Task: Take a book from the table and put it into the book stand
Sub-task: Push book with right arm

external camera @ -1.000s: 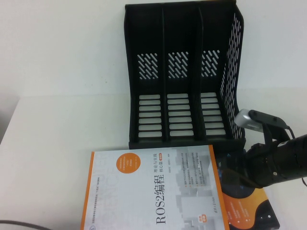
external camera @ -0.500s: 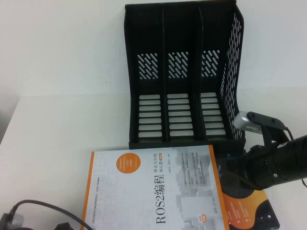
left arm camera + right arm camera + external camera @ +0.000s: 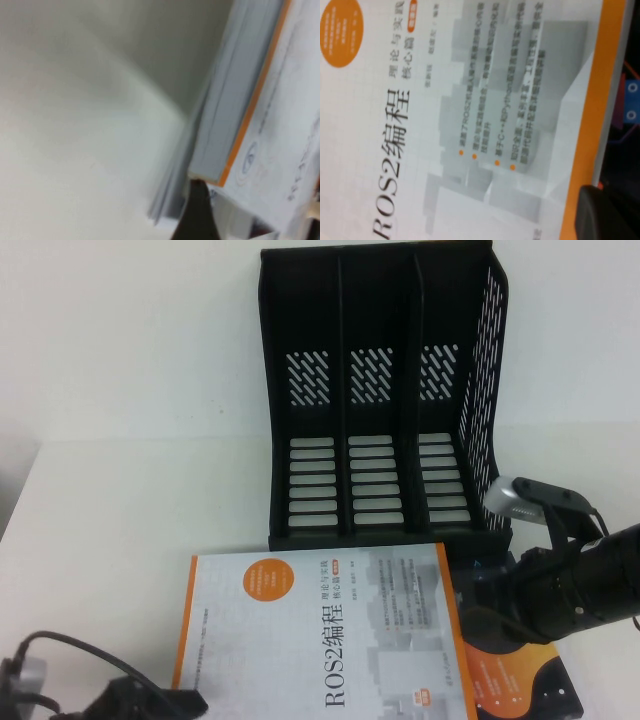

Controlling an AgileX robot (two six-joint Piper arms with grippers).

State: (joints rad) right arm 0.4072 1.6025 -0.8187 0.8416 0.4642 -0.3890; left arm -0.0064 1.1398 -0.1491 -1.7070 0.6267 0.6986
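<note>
A white and orange ROS2 book [image 3: 320, 630] lies flat at the table's front, on top of a black and orange book [image 3: 520, 680]. The black three-slot book stand [image 3: 380, 400] stands behind them with its slots bare. My right gripper [image 3: 478, 592] is at the white book's right orange edge [image 3: 600, 100], low over the black book. My left gripper [image 3: 185, 703] is at the front left, at the white book's near left corner [image 3: 220, 175]. It is open, with one dark finger [image 3: 197, 212] beside that corner.
The table [image 3: 130, 510] is white, with a white wall behind it. The stand's perforated right wall [image 3: 490, 390] is just behind my right arm [image 3: 590, 575]. A cable [image 3: 70, 650] trails from my left arm at the front left.
My left arm has come into view from the bottom left and moved right, to the white book's front left corner. My right arm has moved slightly to the front.
</note>
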